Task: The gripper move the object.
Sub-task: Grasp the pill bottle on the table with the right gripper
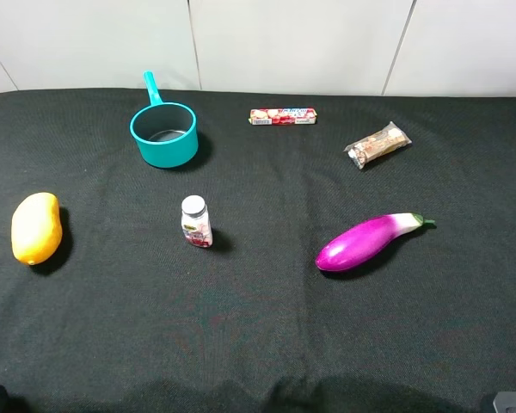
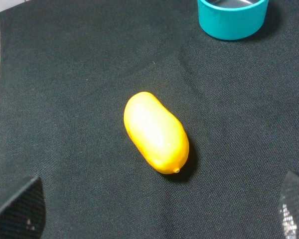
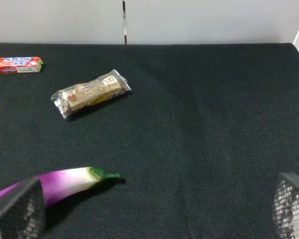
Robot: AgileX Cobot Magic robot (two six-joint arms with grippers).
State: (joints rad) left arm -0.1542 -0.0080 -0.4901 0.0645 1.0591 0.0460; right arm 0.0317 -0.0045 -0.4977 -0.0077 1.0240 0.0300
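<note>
The small clear bottle (image 1: 196, 221) with a white cap and red-and-white label stands upright near the middle of the black cloth, seen only in the exterior high view. My left gripper (image 2: 154, 211) is open and empty, its fingertips (image 2: 17, 209) spread wide, with a yellow mango (image 2: 156, 139) ahead of it. My right gripper (image 3: 154, 209) is open and empty, its fingertips (image 3: 291, 206) wide apart, near the purple eggplant (image 3: 60, 182). Both grippers are at the near edge of the table, far from the bottle.
A teal saucepan (image 1: 163, 133) stands at the back left. A long red candy tube (image 1: 282, 116) and a wrapped snack bar (image 1: 377, 144) lie at the back. The mango (image 1: 36, 228) lies at the left, the eggplant (image 1: 367, 243) at the right.
</note>
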